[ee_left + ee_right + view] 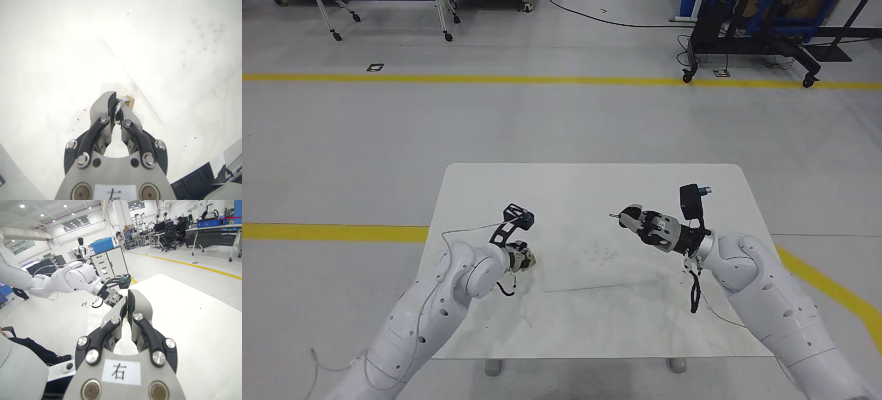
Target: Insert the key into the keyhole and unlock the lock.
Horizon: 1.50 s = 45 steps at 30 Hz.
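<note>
Arms: I log glossy white shells with rounded joints on left arm and right arm.
Cables: black lead looped at the wrist.
Grippers: left gripper and right gripper have grey fingers, black ribbed pads, black links and silver screws.
Markings: white label with one black character on each palm.
Cameras: black bracket on each wrist.

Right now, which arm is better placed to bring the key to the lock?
Right: the right fingers pinch what looks like the key, pointing toward the lock held in the left fingers.
</note>
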Motion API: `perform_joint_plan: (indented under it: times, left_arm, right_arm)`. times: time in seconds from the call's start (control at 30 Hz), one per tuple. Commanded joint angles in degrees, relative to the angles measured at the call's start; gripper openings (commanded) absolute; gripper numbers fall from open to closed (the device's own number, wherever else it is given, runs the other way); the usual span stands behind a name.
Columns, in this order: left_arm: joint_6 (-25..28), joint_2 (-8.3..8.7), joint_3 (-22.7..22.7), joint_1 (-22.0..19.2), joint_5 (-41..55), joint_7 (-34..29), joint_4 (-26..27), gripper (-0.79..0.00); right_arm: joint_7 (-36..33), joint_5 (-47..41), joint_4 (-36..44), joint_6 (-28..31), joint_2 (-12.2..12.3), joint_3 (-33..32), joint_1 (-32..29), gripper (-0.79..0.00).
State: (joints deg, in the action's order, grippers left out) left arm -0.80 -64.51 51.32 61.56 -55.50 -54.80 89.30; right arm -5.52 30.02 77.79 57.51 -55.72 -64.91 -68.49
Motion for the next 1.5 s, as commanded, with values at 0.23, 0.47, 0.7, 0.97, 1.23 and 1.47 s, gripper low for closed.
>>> perform_joint_plan:
  times: [0.23, 0.47, 0.7, 0.97, 1.23, 1.47]
  left_arm:
    - [7.2, 0.66, 1.7, 1.9, -0.7, 5.0, 6.3, -0.785]
    - [12.0, 0.34, 5.7, 2.5, 15.6, 10.7, 3.1, -0.785]
    - [22.9, -1.69, 7.4, -6.3, 50.9, 6.6, -15.9, -0.785]
    - [27.0, -6.43, 0.5, -16.7, 73.8, -0.5, -33.7, -0.785]
    - [27.6, -7.14, -0.8, -18.4, 73.8, -1.1, -35.9, -0.785]
    - [12.1, -8.24, 0.0, -17.7, 87.7, -4.7, -39.4, -0.785]
  right_arm:
    - [0.0, 0.0, 0.0, 0.0, 0.0, 0.0, 0.0, -0.785]
    - [2.2, -2.0, 2.4, 0.5, -0.2, 0.6, -0.7, -0.785]
    - [4.9, -3.1, -4.6, 0.5, -3.1, 7.6, 5.2, -0.785]
    - [14.3, -0.3, -12.9, 0.5, -7.8, 14.5, 13.1, -0.785]
    - [15.0, -0.3, -13.3, 0.5, -8.4, 15.6, 13.8, -0.785]
    - [15.4, -2.4, -11.3, -0.5, -8.6, 14.9, 12.6, -0.785]
